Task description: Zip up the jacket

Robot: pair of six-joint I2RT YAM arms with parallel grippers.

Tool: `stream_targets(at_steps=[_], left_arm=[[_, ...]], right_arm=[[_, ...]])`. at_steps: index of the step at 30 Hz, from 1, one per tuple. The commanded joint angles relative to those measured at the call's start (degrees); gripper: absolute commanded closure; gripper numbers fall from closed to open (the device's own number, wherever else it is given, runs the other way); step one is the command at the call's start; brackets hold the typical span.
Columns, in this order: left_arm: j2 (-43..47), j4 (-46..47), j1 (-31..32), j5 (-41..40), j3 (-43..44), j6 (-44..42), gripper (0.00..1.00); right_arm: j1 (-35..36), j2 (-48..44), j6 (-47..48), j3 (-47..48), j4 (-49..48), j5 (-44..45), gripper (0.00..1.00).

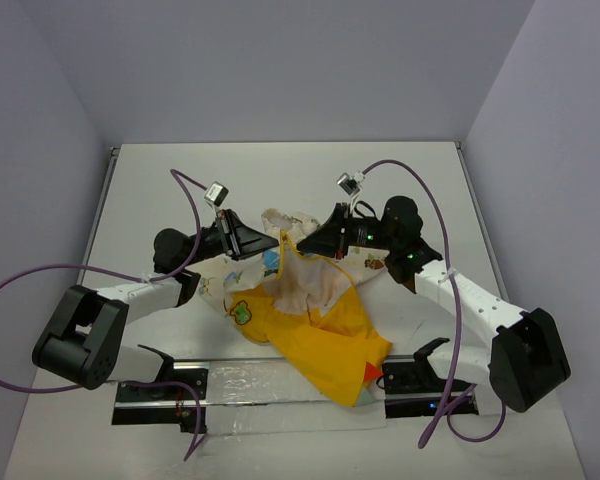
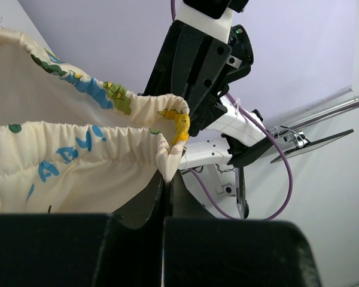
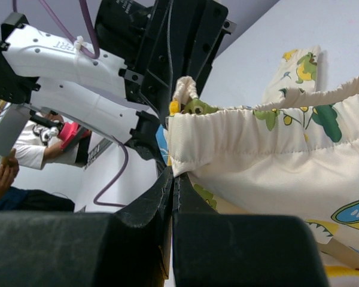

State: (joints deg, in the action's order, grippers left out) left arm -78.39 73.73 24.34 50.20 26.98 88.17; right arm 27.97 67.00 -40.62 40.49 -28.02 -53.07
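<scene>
The jacket (image 1: 325, 335) lies crumpled in the middle of the white desk (image 1: 460, 200). Its bright yellow part spreads toward the lower centre of the top view, with a green patch (image 1: 242, 312) at its left edge and a red tip (image 1: 372, 373) at the lower right. The cream printed cloth is bunched toward the upper centre, between the two arms. The left gripper (image 1: 270, 240) reaches in from the left and the right gripper (image 1: 302, 243) from the right, and their tips come close together over the cream cloth just above the frame's centre. In the left wrist view the left gripper (image 2: 167, 179) has its jaws pressed together on a corner of the gathered cream hem, which stretches away to the left of the frame. The right gripper (image 2: 191, 89) stands just behind that corner, beside a small yellow bit (image 2: 180, 127) of the cloth. In the right wrist view the right gripper (image 3: 172, 179) has its jaws pinched on another gathered cream hem corner, with the cloth running off to the right of the frame and the left gripper (image 3: 173, 54) close behind it at upper centre.
</scene>
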Motion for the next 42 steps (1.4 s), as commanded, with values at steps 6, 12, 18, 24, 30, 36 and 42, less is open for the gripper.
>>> stream_targets(at_steps=[6, 12, 18, 24, 30, 36, 42], left_arm=[[0.9, 32.8, 1.0, -0.4, 0.7, -1.2, 1.0], [0.9, 32.8, 1.2, -0.6, 0.9, -1.2, 1.0], [1.4, 32.8, 1.5, -0.3, 0.7, -0.9, 1.0], [1.4, 32.9, 1.7, 0.4, 0.9, 0.3, 1.0], [1.6, 32.9, 2.3, 0.8, 1.7, 1.2, 1.0], [1.3, 32.9, 3.2, 0.8, 2.4, 1.3, 1.0], [0.9, 32.9, 3.8, 1.1, 3.4, 1.4, 1.0]], right_arm=[[2.9, -0.2, -4.2, 0.2, -9.1, 5.7, 1.0], [3.9, -0.4, -5.4, -0.9, -11.1, 8.5, 1.0], [3.9, 0.1, -4.9, -0.8, -11.5, 9.6, 1.0], [3.9, 0.9, -3.1, -0.2, -11.0, 9.1, 1.0], [3.8, 1.3, -1.2, -0.1, -9.9, 8.9, 1.0], [3.8, 1.2, 0.3, 0.3, -9.0, 8.3, 1.0], [3.8, 1.7, 2.9, 1.7, -5.8, 8.7, 1.0]])
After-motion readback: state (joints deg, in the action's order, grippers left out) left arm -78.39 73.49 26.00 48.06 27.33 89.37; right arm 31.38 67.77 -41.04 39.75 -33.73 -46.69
